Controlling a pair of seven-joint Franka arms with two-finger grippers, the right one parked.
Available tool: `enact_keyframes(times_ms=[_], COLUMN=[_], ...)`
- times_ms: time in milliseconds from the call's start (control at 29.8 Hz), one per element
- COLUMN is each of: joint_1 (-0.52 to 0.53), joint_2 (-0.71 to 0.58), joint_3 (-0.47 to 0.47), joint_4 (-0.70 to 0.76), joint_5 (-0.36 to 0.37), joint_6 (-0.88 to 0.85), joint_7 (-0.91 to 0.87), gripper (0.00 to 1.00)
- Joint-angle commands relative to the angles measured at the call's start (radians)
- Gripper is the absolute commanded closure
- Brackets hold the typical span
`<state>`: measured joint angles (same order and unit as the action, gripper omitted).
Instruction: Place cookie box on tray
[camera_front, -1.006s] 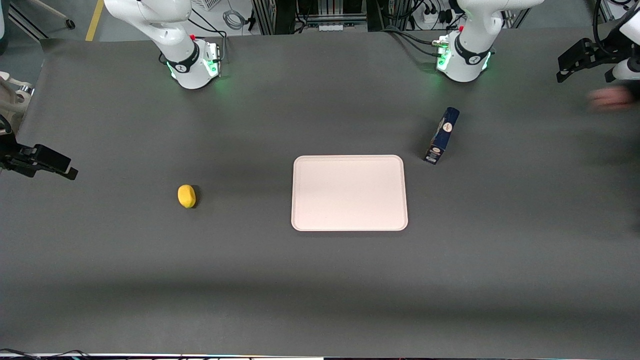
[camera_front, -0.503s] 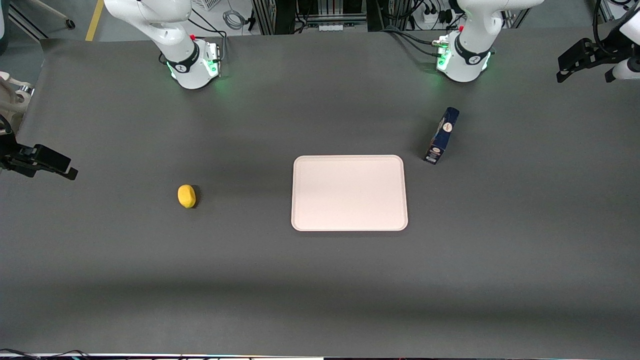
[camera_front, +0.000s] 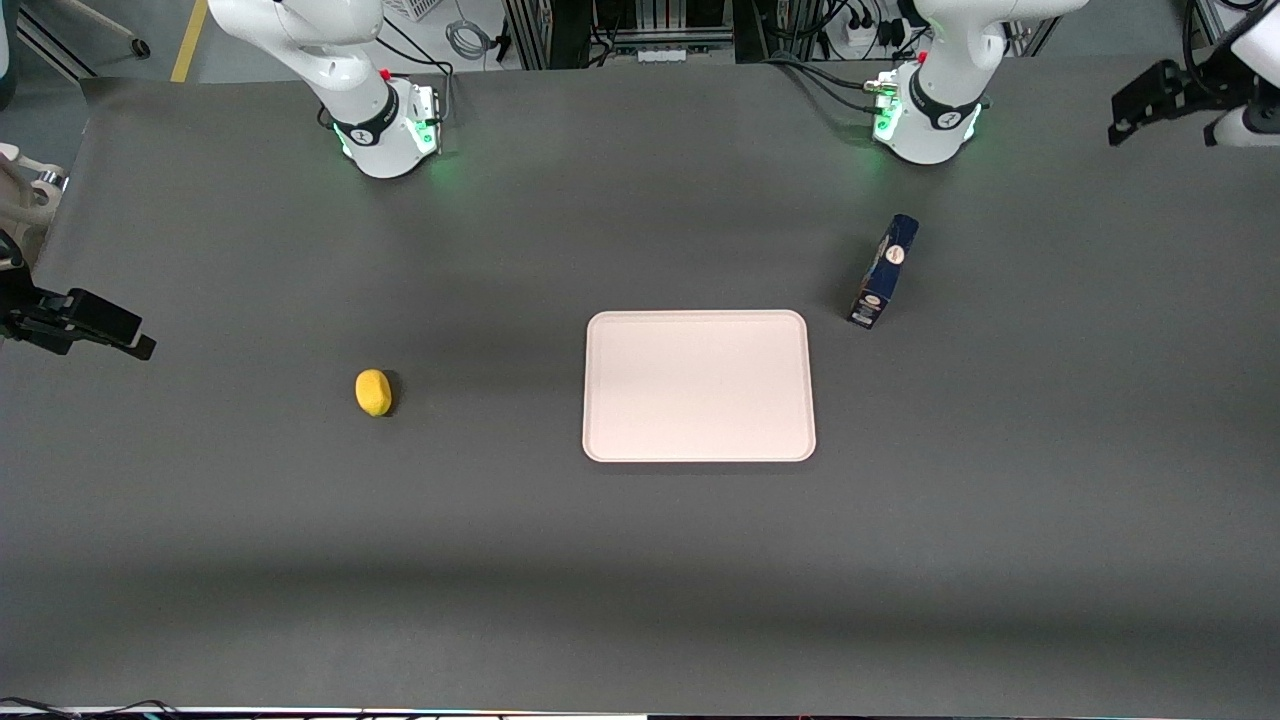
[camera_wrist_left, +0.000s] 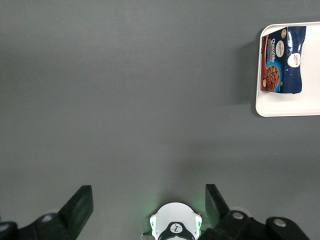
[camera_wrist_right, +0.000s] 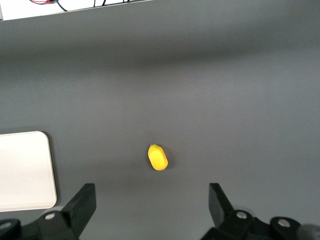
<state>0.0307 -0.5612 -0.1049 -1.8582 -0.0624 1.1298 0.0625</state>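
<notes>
A dark grey matte mat (camera_front: 640, 560) is covering the table; cables and equipment racks are showing at its edge by the arm bases. The gripper (camera_front: 1140, 100) is hanging high over the working arm's end, fingers (camera_wrist_left: 77, 207) spread wide and holding nothing. The cookie box (camera_front: 884, 270), narrow navy cardboard with a white round logo, is standing upright, well apart from the gripper, just beside a corner of the tray (camera_front: 698, 385). The tray is lying flat, pale pinkish-white, round-cornered. A yellow lemon-like object (camera_front: 373, 391) is lying toward the parked arm's end.
</notes>
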Motion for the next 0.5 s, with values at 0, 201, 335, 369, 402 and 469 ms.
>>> enact_keyframes(times_ms=[0,201,335,369,402,469], joint_1=[0.003,0.003,0.002,0.000,-0.001,-0.002], joint_2=[-0.106,-0.186,-0.169,-0.160,-0.148,-0.119], joint_3=[-0.013,-0.085,-0.124,-0.137,-0.156,-0.189], joint_4=[-0.241,-0.518,-0.640,-0.671,-0.699,-0.743], joint_5=[-0.059,-0.109,-0.145,-0.152,-0.155,-0.158], joint_6=[0.145,0.404,0.588,0.635,0.683,0.767], joint_7=[0.013,0.013,0.014,0.014,0.014,0.014], gripper=[0.00,0.00,0.00,0.00,0.00,0.00])
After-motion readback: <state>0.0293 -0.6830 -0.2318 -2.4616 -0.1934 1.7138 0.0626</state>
